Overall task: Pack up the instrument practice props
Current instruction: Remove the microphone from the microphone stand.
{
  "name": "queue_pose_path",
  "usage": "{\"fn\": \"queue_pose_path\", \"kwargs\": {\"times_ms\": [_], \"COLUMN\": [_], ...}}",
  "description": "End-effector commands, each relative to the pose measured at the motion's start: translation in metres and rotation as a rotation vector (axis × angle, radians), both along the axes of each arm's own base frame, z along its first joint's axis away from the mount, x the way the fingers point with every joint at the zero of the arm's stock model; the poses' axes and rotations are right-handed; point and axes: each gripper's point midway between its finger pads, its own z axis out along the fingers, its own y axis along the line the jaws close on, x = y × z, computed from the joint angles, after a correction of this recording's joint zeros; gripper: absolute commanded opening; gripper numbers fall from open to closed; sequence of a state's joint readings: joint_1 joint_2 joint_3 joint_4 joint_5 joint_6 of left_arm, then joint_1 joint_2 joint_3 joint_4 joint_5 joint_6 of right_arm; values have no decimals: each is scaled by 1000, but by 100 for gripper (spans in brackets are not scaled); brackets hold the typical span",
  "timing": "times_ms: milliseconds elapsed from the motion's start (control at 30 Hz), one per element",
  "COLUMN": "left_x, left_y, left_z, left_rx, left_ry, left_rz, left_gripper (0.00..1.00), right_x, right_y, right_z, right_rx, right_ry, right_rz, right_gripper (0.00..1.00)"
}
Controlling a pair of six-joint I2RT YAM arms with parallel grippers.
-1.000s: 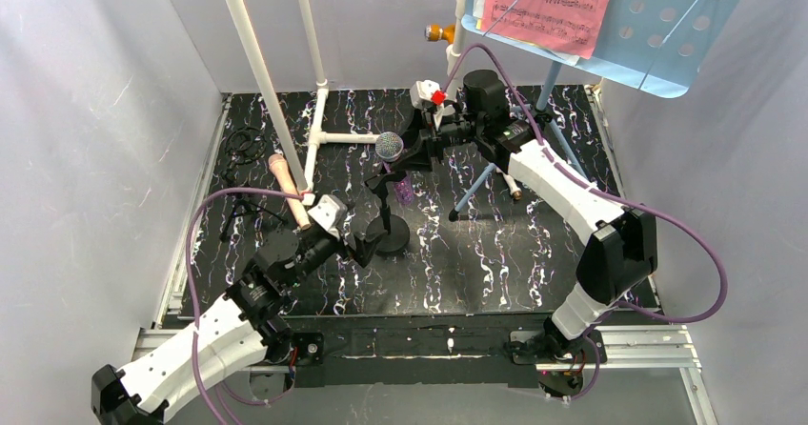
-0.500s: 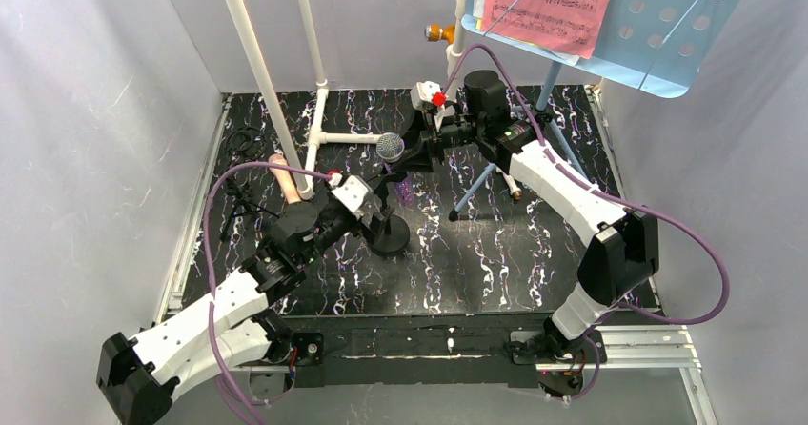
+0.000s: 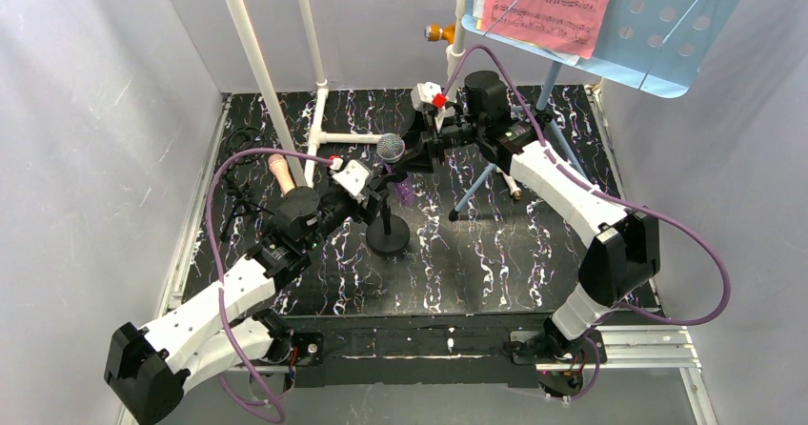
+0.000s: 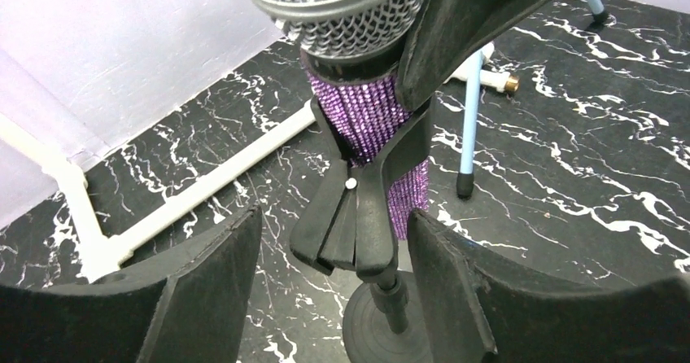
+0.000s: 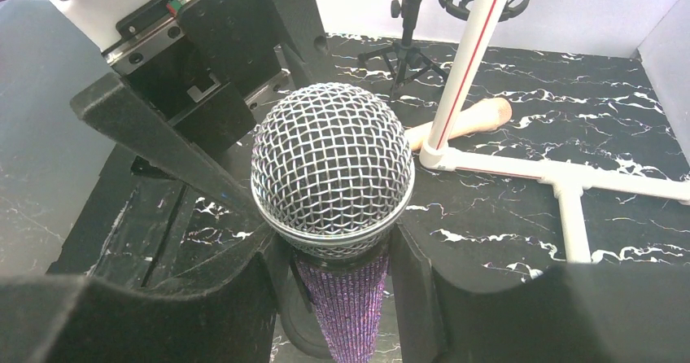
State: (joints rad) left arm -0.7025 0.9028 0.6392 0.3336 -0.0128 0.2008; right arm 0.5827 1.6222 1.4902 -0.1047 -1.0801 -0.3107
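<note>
On the near side of the round-base stand [image 3: 388, 239], the left gripper [image 4: 334, 231] brackets the stand's clip [image 4: 358, 216], jaws open and clear of it, probably to brace the stand. The purple microphone [image 5: 332, 164] sits in that clip. From the stand's far side, the right gripper [image 5: 334, 253] clamps the microphone's neck, placed for lifting. Beyond the stand rises the music rack [image 3: 667, 34].

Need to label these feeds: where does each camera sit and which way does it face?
Top external: above and behind the arm bases, looking down at the table; both arms show.
Left wrist: on the left arm, facing the clip under the glittery purple microphone; left gripper straddles it.
Right wrist: on the right arm, looking down over the mesh head toward the peach-coloured object; right gripper shows.
Shared: both wrists see the purple microphone.
</note>
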Motion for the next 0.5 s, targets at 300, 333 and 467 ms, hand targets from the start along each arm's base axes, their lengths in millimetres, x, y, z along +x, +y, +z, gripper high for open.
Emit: {"fn": "queue_pose_path", "kwargs": {"times_ms": [300, 333, 467], "left_x": [-6, -6, -8], "left_y": [-16, -16, -12], "left_z": [26, 26, 22], "left_rx": [-67, -70, -79], "left_ry": [-23, -22, -10], "left_rz": [-123, -122, -114], "left_gripper": [0, 0, 0], "right_x": [-11, -9, 2], "right_y": [-4, -4, -17], "right_z": [16, 17, 30], "right_rx": [30, 29, 11], "right_ry": [-39, -43, -69], "right_rz": [23, 12, -56], "right_gripper": [14, 13, 12]}}
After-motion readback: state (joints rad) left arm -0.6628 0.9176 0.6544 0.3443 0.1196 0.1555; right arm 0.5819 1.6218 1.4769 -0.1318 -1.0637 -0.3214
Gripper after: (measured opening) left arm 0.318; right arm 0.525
